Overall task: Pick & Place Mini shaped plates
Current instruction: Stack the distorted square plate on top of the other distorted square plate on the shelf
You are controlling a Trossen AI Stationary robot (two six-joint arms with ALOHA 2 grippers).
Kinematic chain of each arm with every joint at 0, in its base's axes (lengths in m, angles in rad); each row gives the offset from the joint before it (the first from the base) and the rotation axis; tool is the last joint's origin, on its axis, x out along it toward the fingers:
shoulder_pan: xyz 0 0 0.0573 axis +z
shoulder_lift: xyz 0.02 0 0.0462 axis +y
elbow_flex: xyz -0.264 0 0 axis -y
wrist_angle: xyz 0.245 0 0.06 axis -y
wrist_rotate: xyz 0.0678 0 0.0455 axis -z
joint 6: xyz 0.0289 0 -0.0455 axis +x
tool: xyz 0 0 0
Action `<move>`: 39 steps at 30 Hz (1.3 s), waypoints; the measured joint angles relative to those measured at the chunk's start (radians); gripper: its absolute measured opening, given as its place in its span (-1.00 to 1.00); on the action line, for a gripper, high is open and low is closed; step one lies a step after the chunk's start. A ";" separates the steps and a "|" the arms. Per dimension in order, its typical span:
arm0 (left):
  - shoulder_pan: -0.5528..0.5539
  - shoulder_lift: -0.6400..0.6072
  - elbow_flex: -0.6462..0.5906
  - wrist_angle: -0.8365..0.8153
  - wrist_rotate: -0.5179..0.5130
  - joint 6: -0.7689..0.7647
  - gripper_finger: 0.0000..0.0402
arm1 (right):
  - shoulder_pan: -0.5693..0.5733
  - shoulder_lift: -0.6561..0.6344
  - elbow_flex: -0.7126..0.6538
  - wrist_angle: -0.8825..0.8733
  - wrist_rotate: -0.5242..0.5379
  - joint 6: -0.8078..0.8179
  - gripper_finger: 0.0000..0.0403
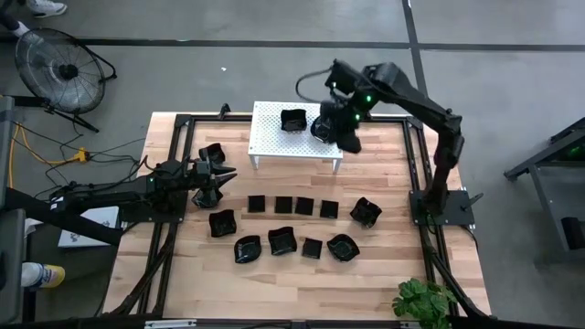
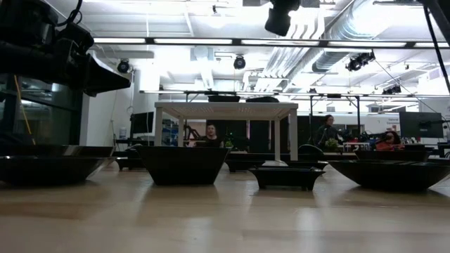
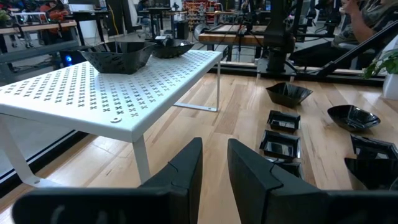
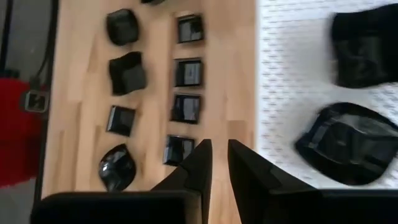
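Observation:
The mini shaped plates are glossy black dishes. Two of them point(image 1: 292, 119) point(image 4: 349, 144) sit on the white perforated stand point(image 1: 274, 142). Several others lie on the wooden table in front of it: a row of flat squares point(image 1: 283, 205) and wavy-rimmed ones point(image 1: 281, 241). My right gripper point(image 1: 351, 139) hangs above the stand's right end and slants down. Its fingers point(image 4: 200, 163) are slightly apart with nothing between them. My left gripper point(image 1: 219, 174) stays level at the table's left side, narrowly open point(image 3: 214, 155) and empty. It points toward the stand.
Two more black plates lie at the far left, one on each side of the left arm. A potted plant point(image 1: 422, 300) stands at the near right corner. A dark frame point(image 1: 416, 183) borders the table. Bare wood point(image 1: 274, 292) runs along the near edge.

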 joint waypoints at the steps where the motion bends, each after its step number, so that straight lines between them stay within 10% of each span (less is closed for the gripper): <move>1: 0.000 0.000 0.000 0.000 0.000 0.000 -0.64 | 0.019 -0.017 -0.030 -0.001 0.001 -0.008 -0.77; 23: 0.000 0.000 0.000 0.000 0.000 0.000 -0.64 | 0.335 -0.674 -1.191 0.565 0.044 0.479 -0.80; 39: 0.000 0.000 0.000 0.000 0.000 0.000 -0.64 | 0.290 -0.824 -1.583 0.627 0.160 0.747 -0.77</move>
